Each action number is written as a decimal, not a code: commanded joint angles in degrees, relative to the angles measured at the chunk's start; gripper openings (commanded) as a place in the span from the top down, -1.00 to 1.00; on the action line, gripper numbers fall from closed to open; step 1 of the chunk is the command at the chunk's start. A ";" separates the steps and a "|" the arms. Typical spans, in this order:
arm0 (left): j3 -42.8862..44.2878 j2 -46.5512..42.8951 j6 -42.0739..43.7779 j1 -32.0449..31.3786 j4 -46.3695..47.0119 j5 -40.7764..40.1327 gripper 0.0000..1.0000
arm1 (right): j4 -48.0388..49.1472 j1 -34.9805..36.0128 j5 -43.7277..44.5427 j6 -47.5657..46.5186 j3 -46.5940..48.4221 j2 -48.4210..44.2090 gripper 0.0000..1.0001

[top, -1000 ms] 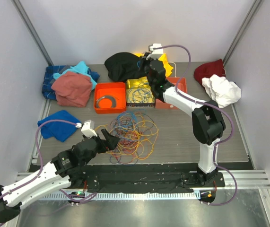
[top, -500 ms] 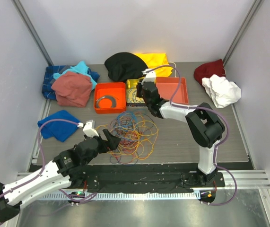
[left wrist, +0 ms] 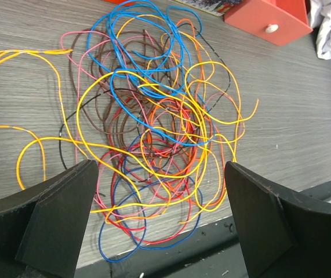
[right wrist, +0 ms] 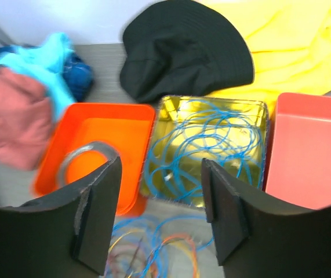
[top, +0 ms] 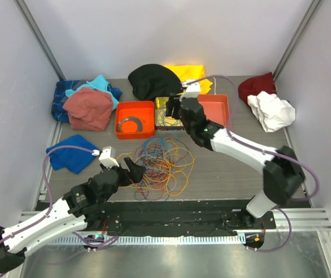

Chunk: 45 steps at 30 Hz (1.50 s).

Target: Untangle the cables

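Left hand [left wrist: 159, 171] spread wide and empty, I hover low over the tangle of cables [left wrist: 153, 116] lying on the counter [left wrist: 20, 35]. My right hand [right wrist: 160, 168], released and empty too, hangs above the yellow tray [right wrist: 164, 111] that holds blue cables [right wrist: 211, 142], just beside the orange tray [right wrist: 116, 119].

Two arms of one build. The left arm [top: 37, 223] has white shell links and black joint housings; the right arm [top: 240, 147] is the same. A thin lilac hose [top: 66, 148] loops along each, base to wrist. A small white box [top: 107, 154] sits on the left wrist. On the left gripper [left wrist: 159, 220] and right gripper [right wrist: 159, 202] the jaws are matte black, flat, wedge-shaped, with bevelled edges. Both bases are bolted to a black plate [top: 177, 217] at the near edge.
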 commanded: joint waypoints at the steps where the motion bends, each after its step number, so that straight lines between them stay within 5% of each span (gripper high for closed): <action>1: 3.00 1.37 2.52 -0.06 1.48 -2.18 -0.92 | -2.83 0.34 -4.73 6.41 -10.82 -12.43 -0.24; 5: 3.09 2.25 2.61 -0.06 1.74 -3.14 -0.92 | -0.37 1.39 -13.37 10.55 -24.61 -17.72 -0.17; 10: 3.96 4.71 2.61 -0.06 4.37 -5.51 -0.93 | 1.30 4.64 -15.66 11.96 -28.86 -18.00 -0.10; 18: 8.97 12.54 2.61 0.02 4.55 -6.49 -0.92 | 3.32 6.67 -22.70 11.88 -25.09 -9.31 -0.01; 45: 3.44 3.22 -2.75 -0.06 -0.11 -4.12 -0.92 | 7.28 6.58 -14.70 10.65 -14.37 11.79 0.20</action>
